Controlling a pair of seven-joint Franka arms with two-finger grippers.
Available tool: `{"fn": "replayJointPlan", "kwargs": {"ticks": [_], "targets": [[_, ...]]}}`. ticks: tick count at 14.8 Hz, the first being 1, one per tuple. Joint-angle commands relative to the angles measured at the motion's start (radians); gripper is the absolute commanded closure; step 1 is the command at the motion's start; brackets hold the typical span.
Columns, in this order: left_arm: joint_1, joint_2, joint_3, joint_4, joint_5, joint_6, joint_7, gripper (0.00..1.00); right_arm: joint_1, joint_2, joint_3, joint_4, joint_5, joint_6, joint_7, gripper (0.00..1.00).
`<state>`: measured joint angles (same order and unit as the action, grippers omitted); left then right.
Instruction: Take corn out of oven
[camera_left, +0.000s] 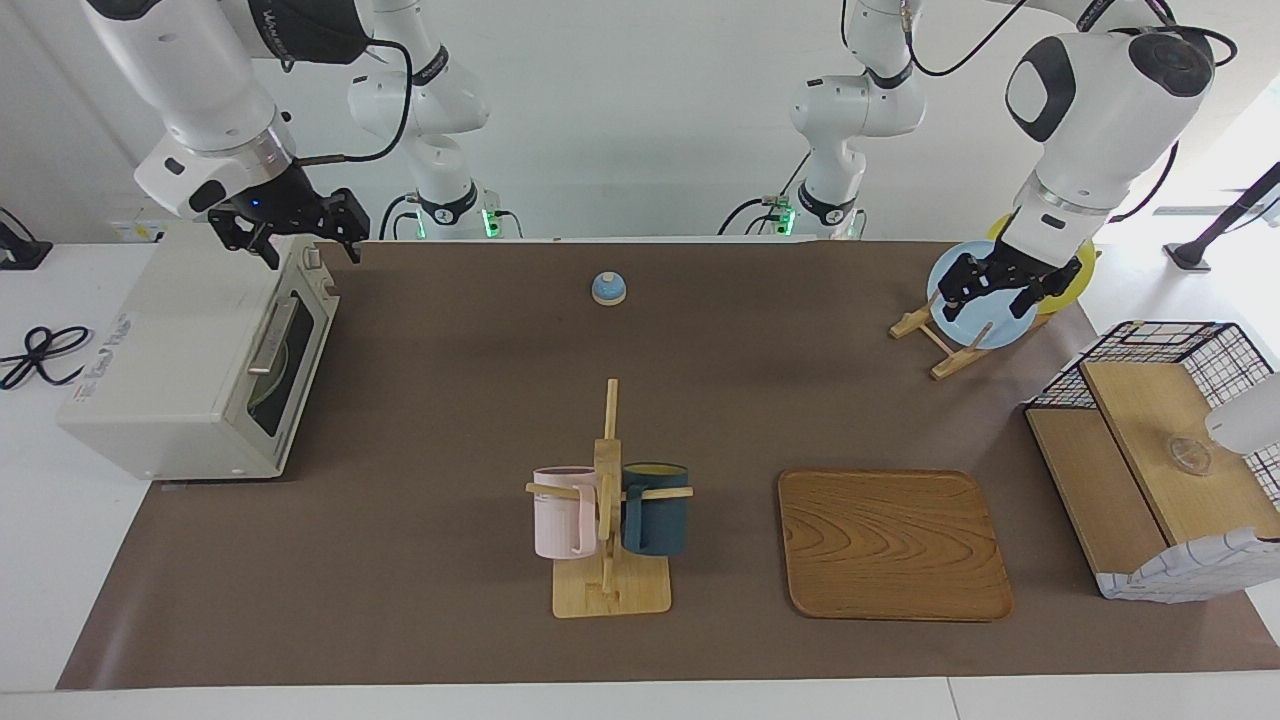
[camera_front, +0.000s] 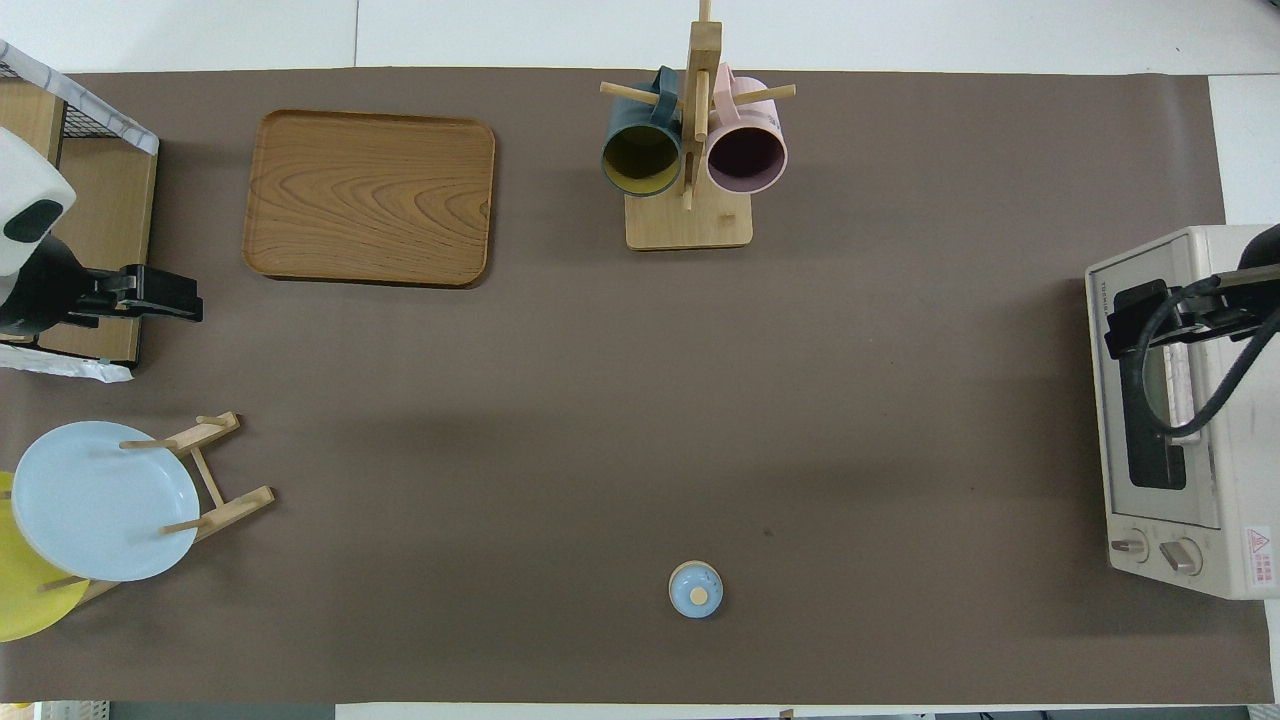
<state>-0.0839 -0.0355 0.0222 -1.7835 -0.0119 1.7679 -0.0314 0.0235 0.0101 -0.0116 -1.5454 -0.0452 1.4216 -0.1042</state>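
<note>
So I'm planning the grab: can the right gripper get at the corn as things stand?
Probably not yet: the oven door looks shut, with no corn visible. The right gripper hangs over the oven's top edge, so the handle looks reachable.

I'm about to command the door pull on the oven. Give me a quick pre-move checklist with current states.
1. Oven door shut, so it needs opening first: ok.
2. Right gripper over the oven's top front edge, above the bar handle, not yet on it: ok.
3. Corn visible inside: cannot tell; the door glass shows only a dim round shape.
4. Mat in front of the door free for it to drop: ok.
5. Left gripper waiting near the plate rack, away from the oven: ok.
</note>
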Motion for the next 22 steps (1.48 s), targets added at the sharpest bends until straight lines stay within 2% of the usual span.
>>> {"fn": "replayJointPlan", "kwargs": {"ticks": [1, 10, 11, 12, 13, 14, 22], "targets": [[0.012, -0.01, -0.007, -0.001, 0.015, -0.012, 0.001, 0.0, -0.001, -0.005, -0.005, -0.013, 0.028, 0.025, 0.017, 0.0], [0.012, -0.01, -0.007, -0.001, 0.015, -0.013, 0.001, 0.0, -0.002, -0.015, -0.007, -0.03, 0.027, 0.028, 0.009, 0.0], [0.012, -0.01, -0.007, -0.001, 0.015, -0.013, 0.001, 0.0, -0.002, -0.018, -0.007, -0.042, 0.025, 0.054, 0.008, 0.22], [0.012, -0.01, -0.007, -0.001, 0.015, -0.012, 0.001, 0.0, 0.001, -0.018, -0.007, -0.044, 0.025, 0.065, 0.006, 0.59], [0.012, -0.01, -0.007, -0.001, 0.015, -0.013, 0.001, 0.0, -0.001, -0.019, -0.007, -0.048, 0.025, 0.068, 0.005, 0.9], [0.012, -0.01, -0.007, -0.001, 0.015, -0.013, 0.001, 0.0, -0.002, -0.019, -0.007, -0.051, 0.025, 0.071, -0.005, 1.0], [0.012, -0.01, -0.007, -0.001, 0.015, -0.013, 0.001, 0.0, -0.062, -0.032, -0.01, -0.153, -0.064, 0.204, -0.103, 1.0]]}}
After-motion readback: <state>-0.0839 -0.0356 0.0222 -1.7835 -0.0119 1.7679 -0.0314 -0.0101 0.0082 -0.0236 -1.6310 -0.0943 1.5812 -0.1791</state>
